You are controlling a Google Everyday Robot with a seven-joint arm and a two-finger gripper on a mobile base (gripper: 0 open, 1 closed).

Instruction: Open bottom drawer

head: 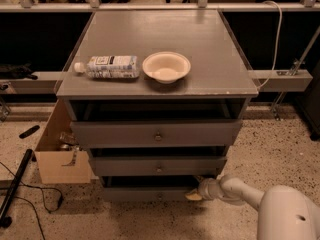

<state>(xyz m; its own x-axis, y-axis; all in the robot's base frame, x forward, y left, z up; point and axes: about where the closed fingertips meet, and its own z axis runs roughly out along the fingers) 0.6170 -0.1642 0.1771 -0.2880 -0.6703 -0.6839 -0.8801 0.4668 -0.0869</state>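
The grey cabinet has three drawer fronts, each with a small round knob. The bottom drawer [145, 194] is the narrowest and lowest, and it stands slightly pulled out. My gripper [195, 193] is at its right end, low near the floor, at the end of my white arm [250, 196] that comes in from the lower right. The fingertips sit against the drawer's top right corner, partly hidden by the drawer above.
The middle drawer [158, 166] and top drawer [156, 133] also stand slightly out. A water bottle [107, 66] and a white bowl [166, 67] lie on the cabinet top [210, 39]. A cardboard box [57, 149] stands left of the cabinet. A black pole and cables lie on the floor [15, 184].
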